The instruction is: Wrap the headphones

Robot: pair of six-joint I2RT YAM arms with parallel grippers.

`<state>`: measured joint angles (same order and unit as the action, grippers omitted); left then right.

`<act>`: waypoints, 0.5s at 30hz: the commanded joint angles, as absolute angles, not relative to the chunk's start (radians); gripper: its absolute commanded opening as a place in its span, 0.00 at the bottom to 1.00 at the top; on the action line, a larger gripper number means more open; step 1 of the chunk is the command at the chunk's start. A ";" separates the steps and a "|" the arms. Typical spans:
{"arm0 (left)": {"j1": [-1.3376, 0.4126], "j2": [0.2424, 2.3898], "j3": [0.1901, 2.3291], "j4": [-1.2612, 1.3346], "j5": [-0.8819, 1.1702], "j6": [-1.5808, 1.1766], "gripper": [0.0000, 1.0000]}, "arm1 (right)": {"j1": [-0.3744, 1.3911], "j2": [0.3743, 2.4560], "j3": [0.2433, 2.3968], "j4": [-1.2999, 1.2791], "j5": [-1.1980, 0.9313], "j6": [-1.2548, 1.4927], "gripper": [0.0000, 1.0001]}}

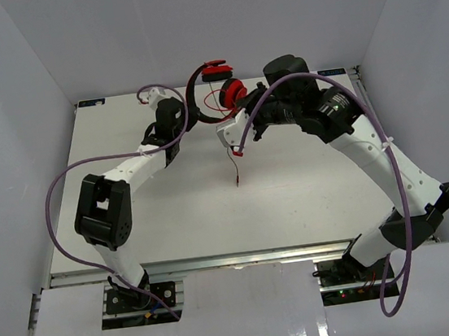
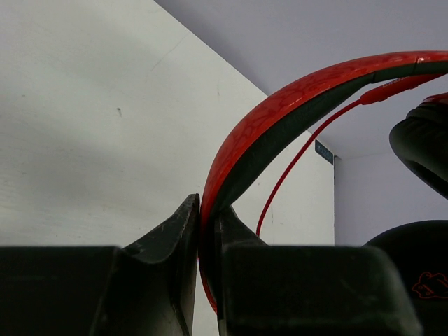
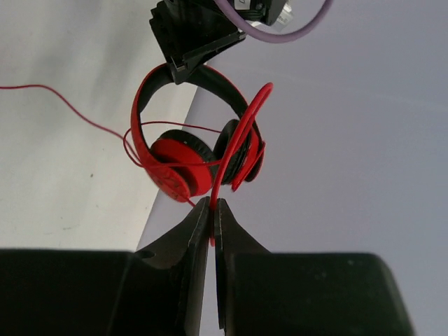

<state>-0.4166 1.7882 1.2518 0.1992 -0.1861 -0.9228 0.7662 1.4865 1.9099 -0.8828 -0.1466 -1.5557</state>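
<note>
Above the far edge of the worktop (image 1: 293, 192), I have the headphones (image 1: 234, 93) held in the air, clear of the surface, with my left gripper (image 2: 206, 217) clenched on the red-and-black headband (image 2: 280, 112). My right gripper (image 3: 212, 210) is pinched shut on the thin red cable (image 3: 240, 133), which loops around the ear cups (image 3: 183, 157) while its loose end dangles toward the worktop.

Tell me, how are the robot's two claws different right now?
The left gripper pinches the wide red-and-black headband, while the right gripper pinches the thin red cable. The left gripper's jaws stand a little apart around the band. The right gripper's jaws nearly touch around the cable. Both are shut on parts of the same headphones.
</note>
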 commanded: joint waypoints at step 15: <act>-0.340 1.703 1.274 0.305 0.051 -0.619 0.00 | 0.667 1.400 1.799 -1.048 -0.184 -1.795 0.08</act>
